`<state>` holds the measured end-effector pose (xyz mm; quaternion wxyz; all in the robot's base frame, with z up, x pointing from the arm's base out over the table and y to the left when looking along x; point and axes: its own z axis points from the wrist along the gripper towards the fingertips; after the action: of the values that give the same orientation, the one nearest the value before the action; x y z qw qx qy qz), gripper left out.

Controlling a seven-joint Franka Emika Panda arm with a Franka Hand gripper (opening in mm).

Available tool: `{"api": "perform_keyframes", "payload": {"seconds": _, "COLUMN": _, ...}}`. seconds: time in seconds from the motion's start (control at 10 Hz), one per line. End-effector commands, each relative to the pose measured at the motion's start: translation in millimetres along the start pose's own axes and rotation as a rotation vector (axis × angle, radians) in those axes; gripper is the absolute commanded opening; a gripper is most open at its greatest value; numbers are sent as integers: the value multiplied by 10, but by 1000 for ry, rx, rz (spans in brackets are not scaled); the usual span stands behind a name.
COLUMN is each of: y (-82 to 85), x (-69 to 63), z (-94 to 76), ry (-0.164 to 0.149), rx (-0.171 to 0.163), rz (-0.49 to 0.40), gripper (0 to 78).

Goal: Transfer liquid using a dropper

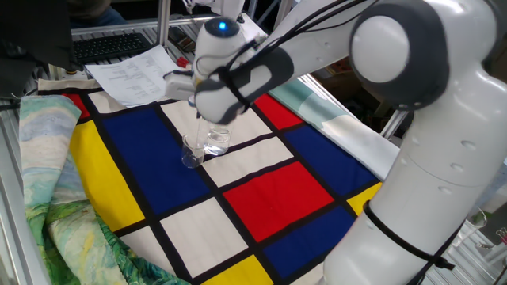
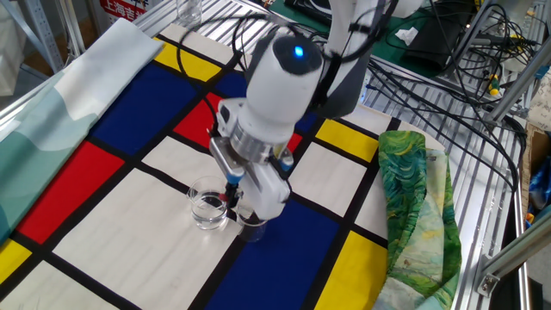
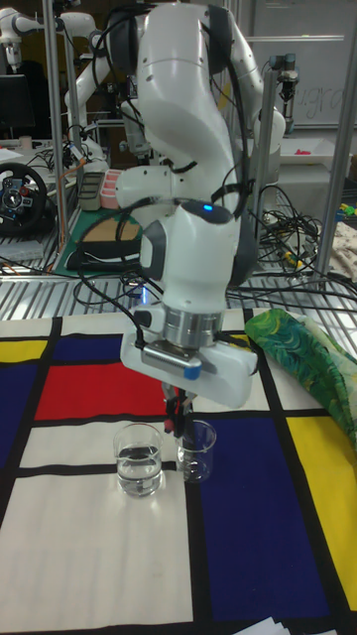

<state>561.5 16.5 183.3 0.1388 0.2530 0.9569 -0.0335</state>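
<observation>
Glossy white arm [image 3: 193, 119] with grey joints, black cables, blue light [image 2: 298, 52].

One fixed view looks down from behind the arm's base. The other fixed view looks down from the opposite side. Tall fixed view faces the arm, low. All share the two beakers [image 3: 159, 456].
</observation>
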Motion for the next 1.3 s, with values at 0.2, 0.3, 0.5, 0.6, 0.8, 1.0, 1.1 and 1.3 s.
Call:
{"api": "perform_keyframes", "payload": {"seconds": 0.2, "y": -129, "x": -252, "z": -513, "ry": 42, "rx": 30, "rz": -67, "gripper": 12}}
{"api": "perform_keyframes", "payload": {"seconds": 0.3, "y": -132, "x": -260, "z": -522, "ry": 40, "rx": 29, "rz": -68, "gripper": 12}}
{"api": "perform_keyframes", "payload": {"seconds": 0.5, "y": -161, "x": -434, "z": -659, "ry": 46, "rx": 32, "rz": -92, "gripper": 12}}
{"api": "perform_keyframes", "payload": {"seconds": 0.6, "y": -161, "x": -443, "z": -663, "ry": 46, "rx": 33, "rz": -93, "gripper": 12}}
{"api": "perform_keyframes", "payload": {"seconds": 0.8, "y": -155, "x": -615, "z": -731, "ry": 42, "rx": 39, "rz": -110, "gripper": 12}}
{"api": "perform_keyframes", "payload": {"seconds": 1.0, "y": -148, "x": -708, "z": -755, "ry": 37, "rx": 44, "rz": -124, "gripper": 12}}
{"api": "perform_keyframes", "payload": {"seconds": 1.1, "y": -146, "x": -776, "z": -772, "ry": 32, "rx": 49, "rz": -137, "gripper": 12}}
{"api": "perform_keyframes", "payload": {"seconds": 1.3, "y": -148, "x": -892, "z": -800, "ry": 25, "rx": 55, "rz": -157, "gripper": 12}}
